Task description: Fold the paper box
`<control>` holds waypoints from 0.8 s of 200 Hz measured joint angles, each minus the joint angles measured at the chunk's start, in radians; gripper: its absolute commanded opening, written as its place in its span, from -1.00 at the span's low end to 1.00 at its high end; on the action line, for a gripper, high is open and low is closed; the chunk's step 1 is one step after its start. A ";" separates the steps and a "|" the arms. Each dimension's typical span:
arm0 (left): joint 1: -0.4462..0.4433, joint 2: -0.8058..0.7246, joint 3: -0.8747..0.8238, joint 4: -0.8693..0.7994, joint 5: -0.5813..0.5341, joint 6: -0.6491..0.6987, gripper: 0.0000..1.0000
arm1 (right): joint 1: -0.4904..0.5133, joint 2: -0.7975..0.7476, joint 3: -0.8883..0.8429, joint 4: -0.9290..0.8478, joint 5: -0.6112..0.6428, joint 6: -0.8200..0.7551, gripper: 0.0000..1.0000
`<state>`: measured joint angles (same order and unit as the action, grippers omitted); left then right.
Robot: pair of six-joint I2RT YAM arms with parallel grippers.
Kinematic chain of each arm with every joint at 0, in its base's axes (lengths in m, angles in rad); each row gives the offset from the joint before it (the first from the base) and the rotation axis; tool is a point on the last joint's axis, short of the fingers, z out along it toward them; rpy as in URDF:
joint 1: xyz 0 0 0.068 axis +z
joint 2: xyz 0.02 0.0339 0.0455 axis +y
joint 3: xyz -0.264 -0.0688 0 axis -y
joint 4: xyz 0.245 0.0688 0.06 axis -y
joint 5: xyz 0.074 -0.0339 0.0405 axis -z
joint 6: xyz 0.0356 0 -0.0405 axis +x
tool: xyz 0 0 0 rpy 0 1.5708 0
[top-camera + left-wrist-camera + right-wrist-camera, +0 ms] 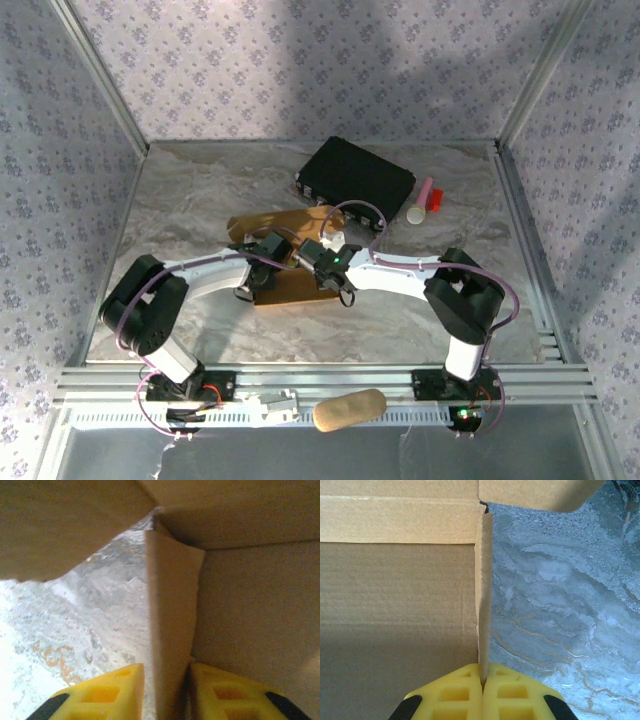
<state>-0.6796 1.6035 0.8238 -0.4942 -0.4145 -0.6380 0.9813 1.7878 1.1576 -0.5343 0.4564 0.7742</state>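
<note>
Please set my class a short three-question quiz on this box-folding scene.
1. True or false: the right pincer is shut on a flap of the paper box.
2. The black case lies: A) beyond the box, farther from the arm bases; B) under the box; C) inside a pincer.
3. Fill in: a cardboard flap stands between the left pincer's two yellow ___.
Key: 1 true; 2 A; 3 fingers.
</note>
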 measured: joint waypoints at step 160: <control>0.035 -0.112 0.111 -0.083 0.025 0.057 0.25 | -0.072 0.059 0.067 0.022 -0.057 -0.018 -1.00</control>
<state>-0.6441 1.4918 0.9344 -0.5774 -0.3893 -0.5808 0.9096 1.8469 1.2247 -0.5125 0.3992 0.7559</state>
